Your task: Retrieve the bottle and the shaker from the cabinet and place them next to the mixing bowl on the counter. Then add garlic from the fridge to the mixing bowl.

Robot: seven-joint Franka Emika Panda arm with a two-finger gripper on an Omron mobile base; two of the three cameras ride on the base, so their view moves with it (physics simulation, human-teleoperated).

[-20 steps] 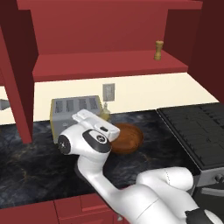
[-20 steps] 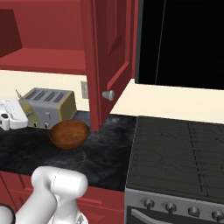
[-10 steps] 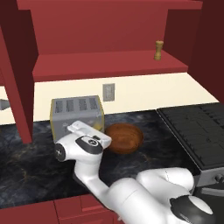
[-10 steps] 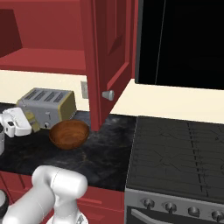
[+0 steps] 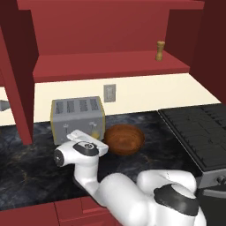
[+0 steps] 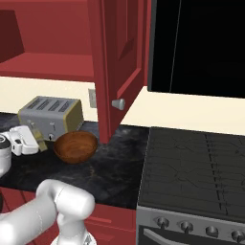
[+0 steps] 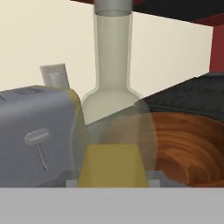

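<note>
**Guide:** Clear glass, with yellow liquid in its lower part: that is the bottle [image 7: 113,127] you have in front of the hand camera. It is tilted, with the grey toaster [image 7: 37,131] to one side of it and the brown wooden mixing bowl [image 7: 183,146] to the other.

**Operator:** Am I gripping it?

**Guide:** You appear to be. The gripper [image 5: 90,134] is low over the dark counter [image 5: 26,172], in front of the toaster and to the left of the bowl, and the bottle sits right at the hand. I cannot make out the fingers themselves, so I judge the hold from how close and centred the bottle is.

**Operator:** Which step is this?

**Guide:** By my reading, you are putting the bottle down next to the bowl, the first of the two cabinet items. I cannot tell whether its base is touching the counter yet.

**Operator:** And the shaker?

**Guide:** A small tan shaker [image 5: 160,50] is up on the red cabinet shelf [image 5: 110,66], far to the right end, well apart from the hand.

**Operator:** What does my next move call for?

**Guide:** I would say: settle the bottle upright without nudging the toaster or bowl, open the fingers, lift straight away so you do not tip it, then reach up for the shaker. The garlic comes after that.
</note>
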